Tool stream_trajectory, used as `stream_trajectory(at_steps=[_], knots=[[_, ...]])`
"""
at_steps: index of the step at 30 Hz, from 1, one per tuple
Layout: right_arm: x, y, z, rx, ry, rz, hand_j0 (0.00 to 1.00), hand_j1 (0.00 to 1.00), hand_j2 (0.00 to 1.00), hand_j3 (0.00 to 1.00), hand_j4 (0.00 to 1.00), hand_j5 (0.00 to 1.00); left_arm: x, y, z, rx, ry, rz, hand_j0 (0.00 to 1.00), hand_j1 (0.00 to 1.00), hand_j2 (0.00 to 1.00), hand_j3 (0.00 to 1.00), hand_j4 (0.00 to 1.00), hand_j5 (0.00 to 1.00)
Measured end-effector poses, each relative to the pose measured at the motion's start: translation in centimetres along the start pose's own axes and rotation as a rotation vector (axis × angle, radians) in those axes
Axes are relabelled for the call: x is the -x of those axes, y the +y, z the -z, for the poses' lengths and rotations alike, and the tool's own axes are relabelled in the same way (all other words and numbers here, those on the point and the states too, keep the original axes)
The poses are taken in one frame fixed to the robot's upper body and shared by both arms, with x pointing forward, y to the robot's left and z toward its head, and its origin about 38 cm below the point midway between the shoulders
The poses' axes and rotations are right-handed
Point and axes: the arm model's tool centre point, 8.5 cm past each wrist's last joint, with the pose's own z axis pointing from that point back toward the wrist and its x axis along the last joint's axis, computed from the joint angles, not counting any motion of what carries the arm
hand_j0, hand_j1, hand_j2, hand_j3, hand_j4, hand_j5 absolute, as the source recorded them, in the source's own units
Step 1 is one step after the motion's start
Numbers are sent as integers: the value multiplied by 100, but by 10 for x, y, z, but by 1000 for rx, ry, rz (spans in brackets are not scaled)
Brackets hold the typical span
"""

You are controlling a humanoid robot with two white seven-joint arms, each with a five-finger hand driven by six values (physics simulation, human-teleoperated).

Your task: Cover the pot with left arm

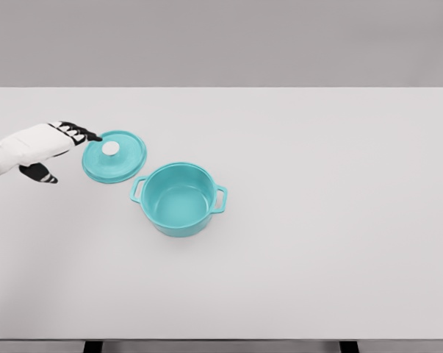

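Teal pot (180, 198) sits uncovered on the white table (317, 220), left of centre, with a small handle on each side and nothing visible inside it. Its matching teal lid (114, 156) lies flat on the table just up and to the left of the pot, very near its rim, white knob (111, 148) facing up. Your left hand (56, 147) reaches in from the left edge. Its dark fingertips (89, 136) stretch out to the lid's left edge, thumb hanging below, fingers spread and gripping nothing. You cannot tell whether they touch the lid.
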Motion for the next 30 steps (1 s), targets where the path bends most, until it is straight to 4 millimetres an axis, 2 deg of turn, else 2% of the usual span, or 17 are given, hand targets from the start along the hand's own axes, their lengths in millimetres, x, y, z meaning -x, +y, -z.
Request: stream_trajectory(at_steps=[5, 10, 12, 14, 15, 16, 17, 19, 21, 22, 25, 28, 30], knots=[[2, 0, 0, 0, 9, 4, 100, 100, 100, 100, 100, 100, 2, -1, 1, 6, 5, 0, 100, 100, 100, 100, 100, 100], [3, 0, 0, 0, 12, 6, 100, 100, 100, 100, 100, 100, 16, 19, 1, -20, 26, 13, 100, 100, 100, 100, 100, 100], [4, 0, 0, 0, 12, 6, 100, 100, 100, 100, 100, 100, 21, 38, 3, -37, 25, 38, 100, 100, 100, 100, 100, 100], [4, 0, 0, 0, 13, 6, 100, 100, 100, 100, 100, 100, 24, 45, 7, -24, 8, 61, 100, 100, 100, 100, 100, 100], [4, 1, 0, -1, 13, 6, 100, 100, 100, 100, 100, 100, 27, 60, 7, -35, 5, 84, 100, 100, 100, 100, 100, 100], [4, 0, 0, 0, 13, 6, 100, 100, 100, 100, 100, 100, 31, 95, 6, -68, 4, 132, 100, 100, 100, 100, 100, 100], [4, 0, 0, 0, 13, 6, 100, 100, 100, 100, 100, 100, 32, 115, 6, -92, -15, 133, 100, 100, 100, 100, 100, 100], [4, 1, 0, -1, 13, 6, 100, 100, 100, 100, 100, 100, 31, 116, 14, -49, -60, 108, 100, 100, 100, 100, 100, 100], [4, 1, 0, -1, 13, 6, 100, 100, 100, 100, 100, 100, 29, 99, 26, 42, -89, 109, 100, 100, 100, 100, 100, 100], [4, 1, 0, 0, 13, 6, 100, 100, 100, 100, 100, 100, 26, 101, 30, 62, -100, 115, 100, 100, 100, 100, 100, 100], [4, 0, 0, 0, 13, 6, 100, 100, 100, 100, 100, 100, 13, 100, 43, 105, -169, 71, 100, 100, 100, 100, 100, 100], [4, 1, 0, -1, 13, 6, 100, 100, 100, 100, 100, 100, 1, 82, 57, 152, -216, 16, 100, 100, 100, 100, 100, 100], [4, 1, 0, -1, 13, 6, 100, 100, 100, 100, 100, 100, -2, 78, 60, 165, -226, 1, 100, 100, 100, 100, 100, 100]])
